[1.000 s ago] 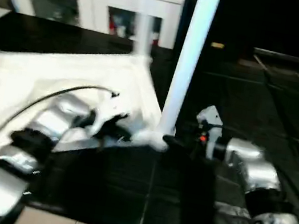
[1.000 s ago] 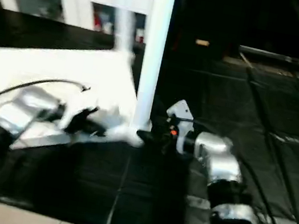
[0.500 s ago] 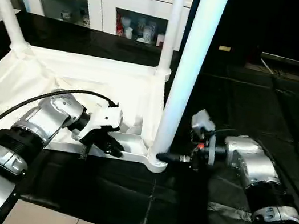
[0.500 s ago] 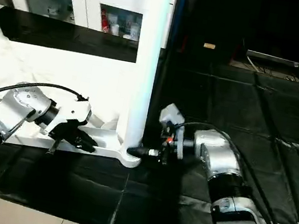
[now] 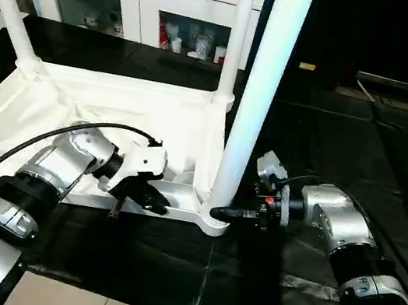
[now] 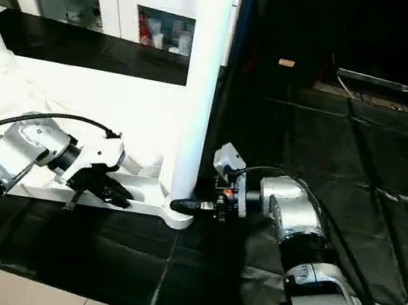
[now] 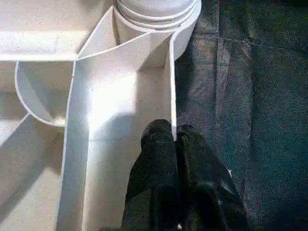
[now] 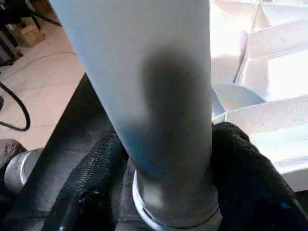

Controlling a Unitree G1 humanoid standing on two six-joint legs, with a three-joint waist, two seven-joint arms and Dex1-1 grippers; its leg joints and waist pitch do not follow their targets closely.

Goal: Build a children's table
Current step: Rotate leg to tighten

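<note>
Leg (image 5: 259, 99) being seated in top (image 5: 54, 106) socket at 5 o'clock; right gripper (image 8: 163, 192) straddling base, grip unconfirmed. Left gripper (image 7: 174, 144) being kept pinched on rim. Next: twist needed.

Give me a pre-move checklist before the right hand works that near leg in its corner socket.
1. Right hand straddles the near leg at its base: ok.
2. Right hand's firm grip on the leg: cannot tell; fingers flank it closely.
3. Left hand pinches the tabletop's near rim wall, steadying it: ok.
4. Near leg upright in its corner socket: ok; fully seated, cannot tell.
5. Two far legs standing in far corners: ok.
6. Fourth leg in place: cannot tell.
</note>
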